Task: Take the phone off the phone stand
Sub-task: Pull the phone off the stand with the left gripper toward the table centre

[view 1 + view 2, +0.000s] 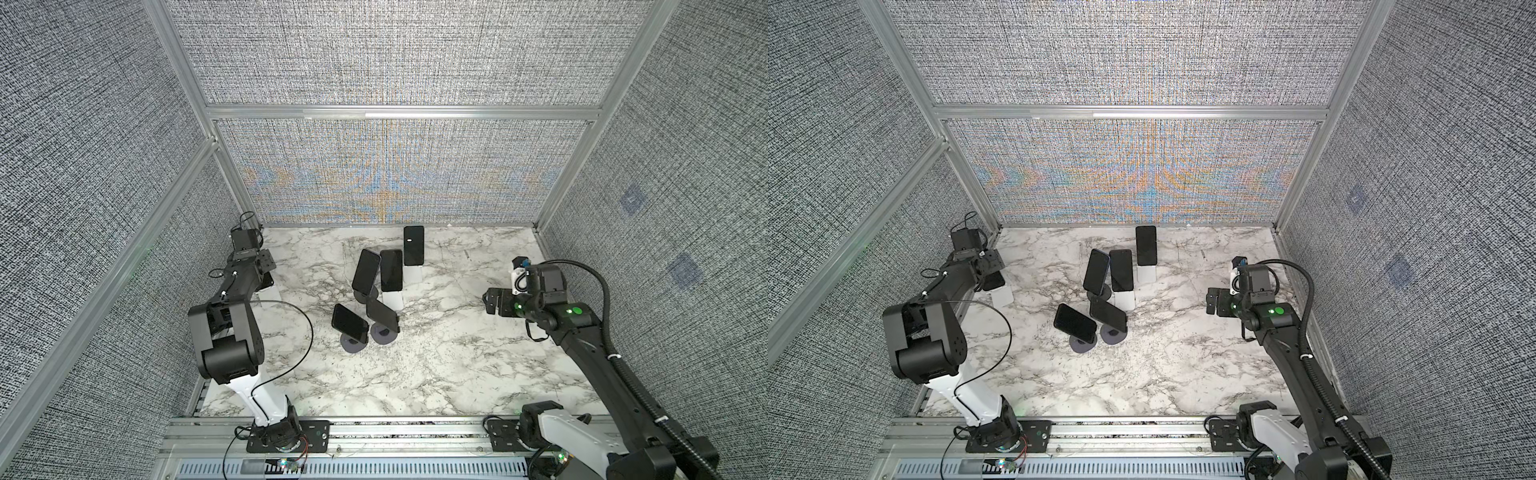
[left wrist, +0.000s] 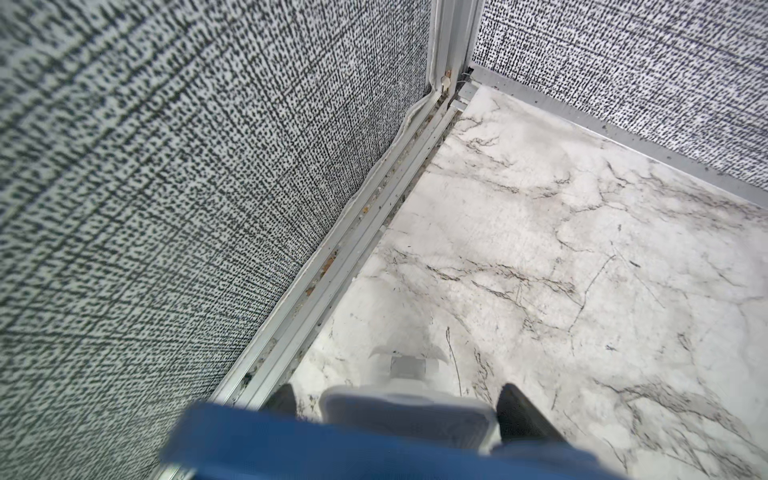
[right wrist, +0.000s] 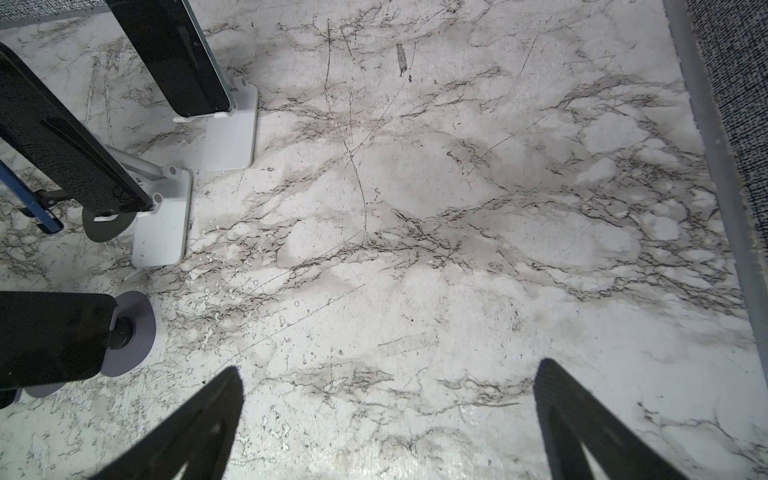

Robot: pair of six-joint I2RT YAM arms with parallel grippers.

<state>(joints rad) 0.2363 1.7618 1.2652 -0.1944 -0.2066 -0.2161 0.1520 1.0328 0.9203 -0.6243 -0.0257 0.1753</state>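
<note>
The left pincer (image 2: 399,388) is low in the far left corner of the worktop (image 1: 457,374). Its 2 dark fingers (image 2: 519,411) stand apart on either side of the white head of a stand (image 2: 407,411). A blurred blue band crosses close to the lens and seems to be the edge of the phone (image 2: 332,449). Whether the fingers already press on it cannot be told.

In a top view the phone (image 1: 994,280) shows as a dark slab half hidden under the wrist, sitting above its flat white base (image 1: 1003,296). So the task looks barely begun: the reach is made, but the grasp is unconfirmed, and the lift and set-down are left.

The right pincer (image 3: 390,370) is spread wide and holds nothing. It hangs over bare worktop on the right side.

5 more phones (image 1: 391,270) stand clustered mid-worktop, all glossy black rectangles with rounded corners. 2 rest on white stands with flat rectangular bases (image 1: 392,300). The other 3 are on dark stands with round disc bases (image 1: 353,343).

The worktop is white marble-patterned with grey veins, and it is scuffed and scratched. The walls (image 1: 374,62) are coarse grey woven panels set in an aluminium frame.
</note>
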